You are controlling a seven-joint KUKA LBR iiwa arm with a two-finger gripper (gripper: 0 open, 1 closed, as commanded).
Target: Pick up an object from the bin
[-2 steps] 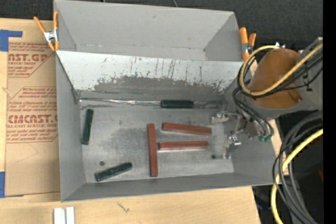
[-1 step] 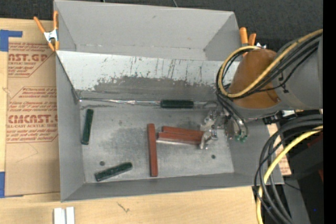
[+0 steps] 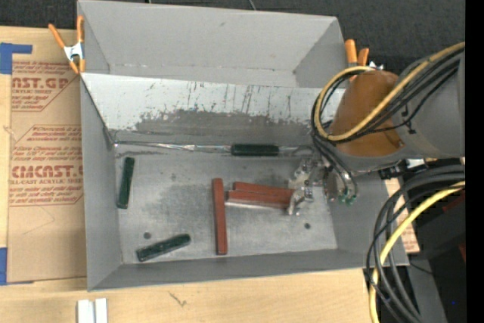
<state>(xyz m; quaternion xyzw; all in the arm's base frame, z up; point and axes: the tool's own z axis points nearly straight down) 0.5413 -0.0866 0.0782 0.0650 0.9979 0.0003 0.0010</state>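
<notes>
gripper (image 3: pixel 301 193) is down at the right end of the red bar (image 3: pixel 257 196) mid bin (image 3: pixel 204 41), can't tell if it's apart or clamped. bar looks flat on the floor, so i'd say nothing's lifted yet.

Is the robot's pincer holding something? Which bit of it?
It can't be told for sure. The pincer sits at the right end of the reddish-brown bar that lies left to right, but a real grip isn't visible.
</notes>
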